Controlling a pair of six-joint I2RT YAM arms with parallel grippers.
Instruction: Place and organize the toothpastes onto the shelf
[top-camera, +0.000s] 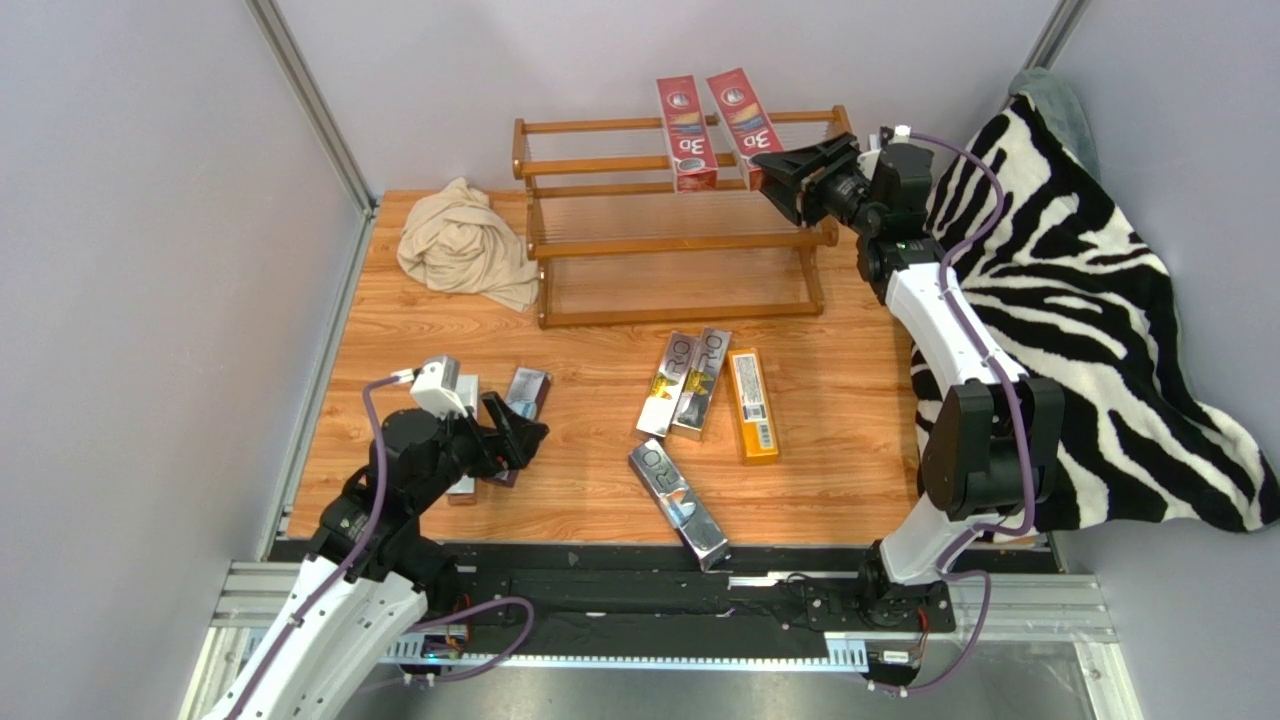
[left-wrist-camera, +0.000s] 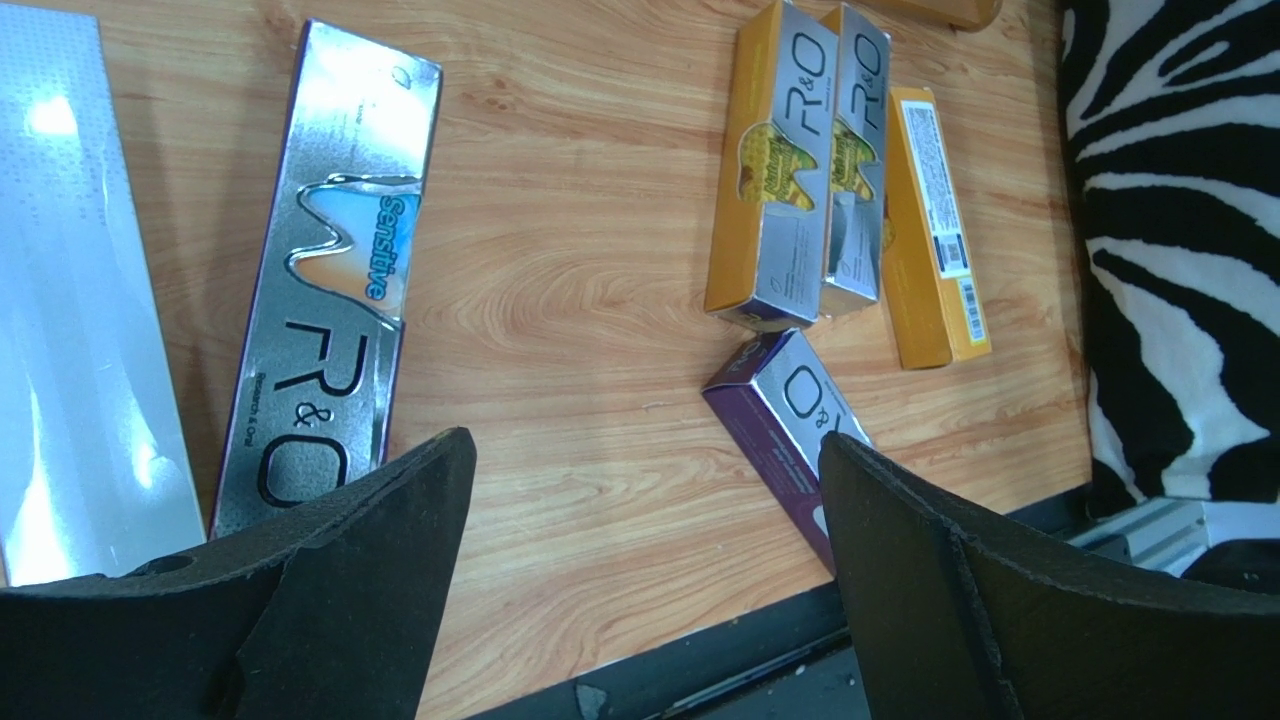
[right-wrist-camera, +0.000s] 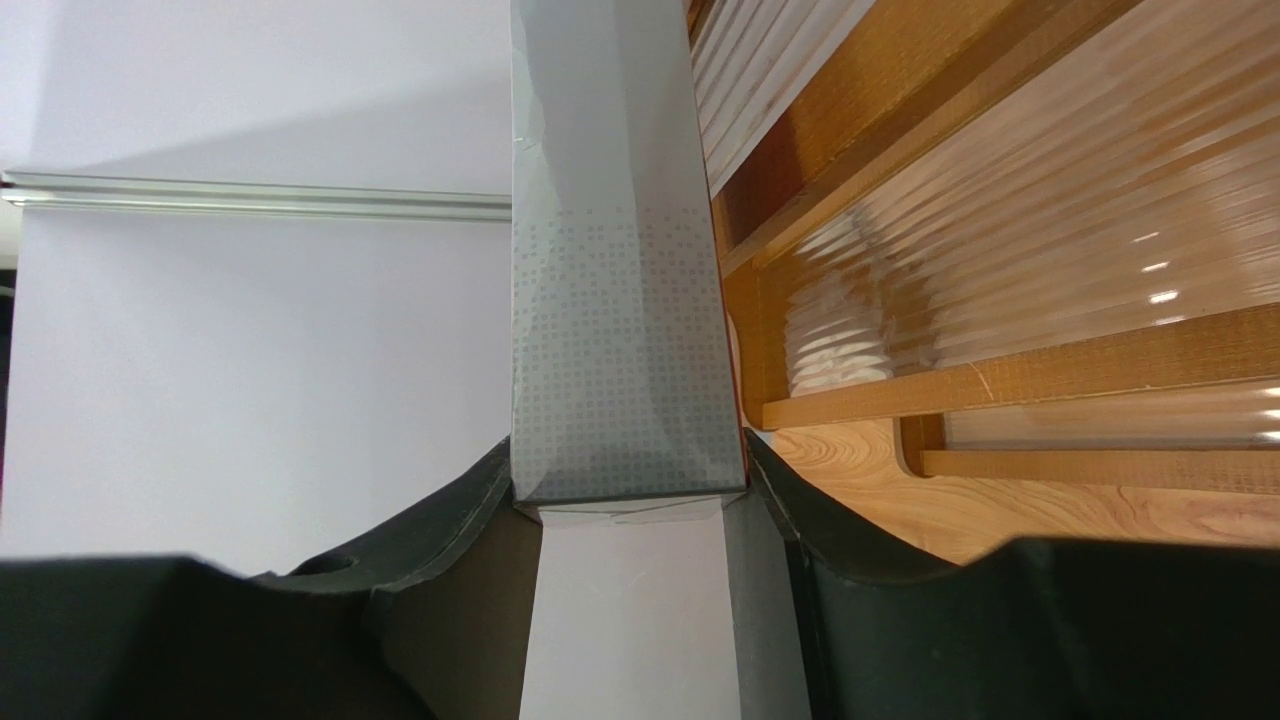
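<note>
At the upper left of the overhead view, the cloth (top-camera: 458, 240) lies bunched just beside the shelf (top-camera: 676, 312). Below it, at lower left, your left gripper (top-camera: 514, 440) hangs low over the table (top-camera: 586, 495), jaws spread wide with nothing between them. Its wrist view shows a silver carton (left-wrist-camera: 323, 285) slanting under the left finger, and another silver carton (left-wrist-camera: 68, 300) at the frame's left edge. If you drop straight down from here, that finger will likely land on the carton's face. That would shove or dent it instead of gripping it.

In the middle, a pair of silver-and-yellow cartons (top-camera: 664, 383) lie touching. The orange carton (top-camera: 753, 402) is just beside them and a purple carton (top-camera: 679, 503) lies towards the bottom of the frame. They are packed closely, so a grab for one could drag its neighbour.

At top centre, a red carton (top-camera: 687, 132) sits on the shelf's top tier. Whether it leans or lies flat, I cannot tell. Just right of it, your right gripper (top-camera: 774, 168) is clamped on the near end of the second red carton (top-camera: 739, 102), whose grey dotted side fills the wrist view. If you let go before it rests on the thin rails, it may tip between them or knock the first one over. At far right, the arm's elbow hangs over the striped blanket (top-camera: 1112, 300), where a cable could snag.
</note>
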